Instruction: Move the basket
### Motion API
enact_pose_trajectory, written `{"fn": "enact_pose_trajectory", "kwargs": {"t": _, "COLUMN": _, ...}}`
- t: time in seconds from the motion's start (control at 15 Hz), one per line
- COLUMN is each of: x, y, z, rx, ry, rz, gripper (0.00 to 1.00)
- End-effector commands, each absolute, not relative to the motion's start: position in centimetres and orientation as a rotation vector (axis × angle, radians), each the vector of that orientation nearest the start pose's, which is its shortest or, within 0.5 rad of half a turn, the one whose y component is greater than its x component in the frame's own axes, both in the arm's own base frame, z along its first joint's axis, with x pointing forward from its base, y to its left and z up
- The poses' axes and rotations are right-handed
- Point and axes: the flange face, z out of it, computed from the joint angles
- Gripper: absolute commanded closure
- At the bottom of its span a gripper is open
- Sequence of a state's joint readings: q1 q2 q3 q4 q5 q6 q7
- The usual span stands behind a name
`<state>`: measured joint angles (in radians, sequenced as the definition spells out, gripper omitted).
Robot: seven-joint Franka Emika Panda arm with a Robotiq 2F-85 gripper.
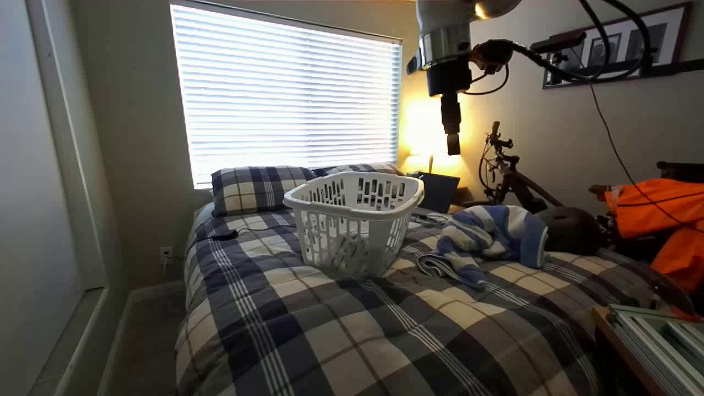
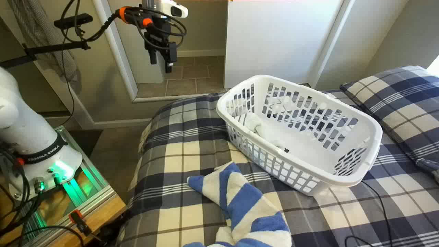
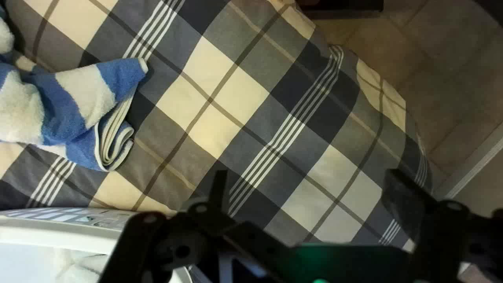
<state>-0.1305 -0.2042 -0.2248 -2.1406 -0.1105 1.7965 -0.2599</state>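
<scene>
In the wrist view the basket (image 3: 55, 235) ran off the left and bottom edges, and the gripper (image 3: 306, 173), dark, blurred and itself cut off below, hid part of the rim. The striped towel (image 3: 76, 104) was cut by the left edge there. The white stuff (image 2: 262, 130) lying inside the basket could not be identified. In both exterior views the arm (image 1: 444, 33) was cut off by the top edge. In an exterior view the towel hid the lower part of the bicycle (image 1: 517, 184), the images in the framed picture (image 1: 624, 45) were too small to tell, and the orange cloth (image 1: 660, 203) passed out at the right edge
</scene>
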Motion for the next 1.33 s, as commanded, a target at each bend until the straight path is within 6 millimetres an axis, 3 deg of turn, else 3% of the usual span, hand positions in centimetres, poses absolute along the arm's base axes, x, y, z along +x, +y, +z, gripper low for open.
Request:
{"fn": "enact_pose_trajectory", "kwargs": {"t": 0.0, "x": 44.4, "y": -17.9, "z": 47.9, "rx": -3.145, "ry": 0.087, "rz": 0.246, "gripper": 0.0}}
{"fn": "enact_pose_trajectory", "kwargs": {"t": 0.33, "x": 44.4, "y": -17.9, "z": 47.9, "rx": -3.145, "ry": 0.087, "rz": 0.246, "gripper": 0.0}}
{"fn": "enact_pose_trajectory", "kwargs": {"t": 0.47, "x": 45.5, "y": -19.1, "z": 48.2, "rx": -3.087, "ry": 0.342, "rz": 0.254, "gripper": 0.0}}
{"fn": "enact_pose_trajectory", "kwargs": {"t": 0.8, "x": 46.7, "y": -26.1, "z": 48.2, "rx": -3.031, "ry": 0.727, "rz": 0.194, "gripper": 0.0}}
{"fn": "enact_pose_trajectory", "kwargs": {"t": 1.27, "x": 46.3, "y": -37.7, "z": 48.4, "rx": -2.819, "ry": 1.222, "rz": 0.112, "gripper": 0.0}}
